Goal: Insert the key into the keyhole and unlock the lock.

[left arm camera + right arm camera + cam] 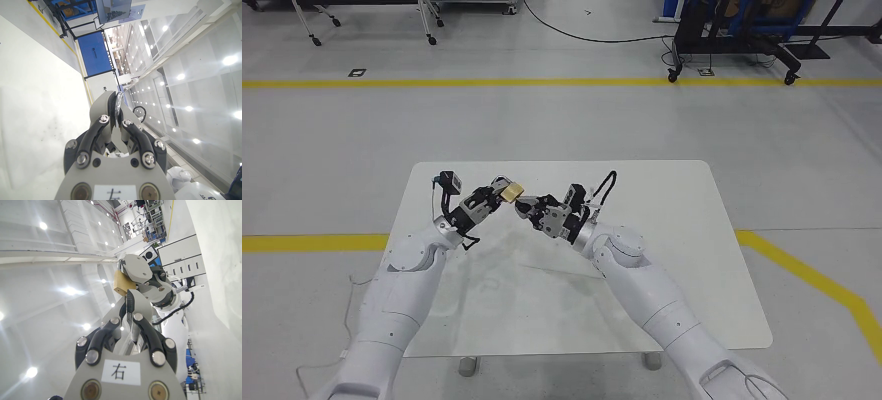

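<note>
**Lock's up in the air between your two arms**

Your left gripper [116, 98] has its jaws clamped on the silver loop [119, 99] of the brass lock [122, 283], above the desk [692, 250]. Your right gripper [128, 297] has its jaws pinched tight, tips right at the lock's underside. Can't tell what they're pinching.

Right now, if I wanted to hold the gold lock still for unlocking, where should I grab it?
Grab the silver shackle, coming from the loop end, as the left pincer does. That likely works best: the brass body then sticks out free, its flat bottom face bare toward the right pincer.
</note>
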